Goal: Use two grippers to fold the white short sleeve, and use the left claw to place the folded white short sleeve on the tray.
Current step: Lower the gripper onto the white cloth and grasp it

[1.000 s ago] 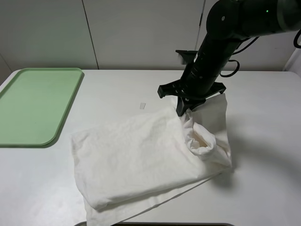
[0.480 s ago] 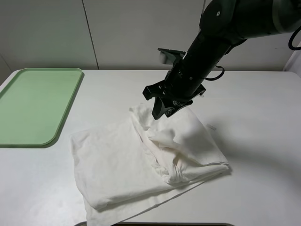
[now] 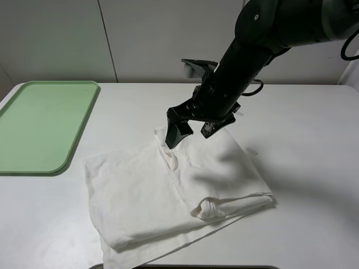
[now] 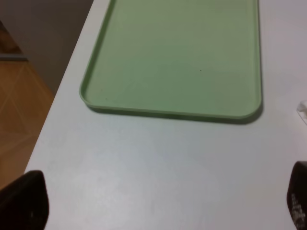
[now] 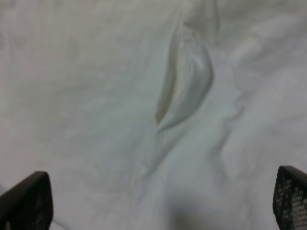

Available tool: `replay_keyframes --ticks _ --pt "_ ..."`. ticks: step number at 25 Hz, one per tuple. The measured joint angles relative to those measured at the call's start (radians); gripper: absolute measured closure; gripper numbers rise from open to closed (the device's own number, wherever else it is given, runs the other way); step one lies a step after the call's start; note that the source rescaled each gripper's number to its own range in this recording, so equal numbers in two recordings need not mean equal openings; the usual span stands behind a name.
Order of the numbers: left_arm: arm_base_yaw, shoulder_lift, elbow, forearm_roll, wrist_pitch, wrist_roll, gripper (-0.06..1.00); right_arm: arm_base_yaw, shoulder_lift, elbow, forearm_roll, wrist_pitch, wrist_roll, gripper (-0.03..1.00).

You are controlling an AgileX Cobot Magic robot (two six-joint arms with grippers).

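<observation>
White table point(image 3: 314, 168), flat and plain. Bearing: pale green tray point(image 3: 39, 123) toward the high view's left edge; wrinkled, folded white short sleeve point(image 3: 140, 190) mid-table, apart from tray; small tape strip point(image 3: 251, 151) just beside it.

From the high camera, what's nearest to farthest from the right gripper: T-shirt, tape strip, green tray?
From the right gripper:
1. White T-shirt, right beneath it.
2. Tape strip, lying just right of the shirt.
3. Green tray, far left.
</observation>
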Motion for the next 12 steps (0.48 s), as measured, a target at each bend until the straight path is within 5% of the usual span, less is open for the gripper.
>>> replay_keyframes --ticks 7,12 --pt "0.0 0.0 0.0 0.0 0.0 0.0 -0.06 0.0 -0.001 0.0 -0.091 0.005 0.002 -0.03" --pt "0.0 0.0 0.0 0.0 -0.001 0.0 -0.06 -0.004 -0.073 0.0 -0.434 0.007 0.169 -0.03"
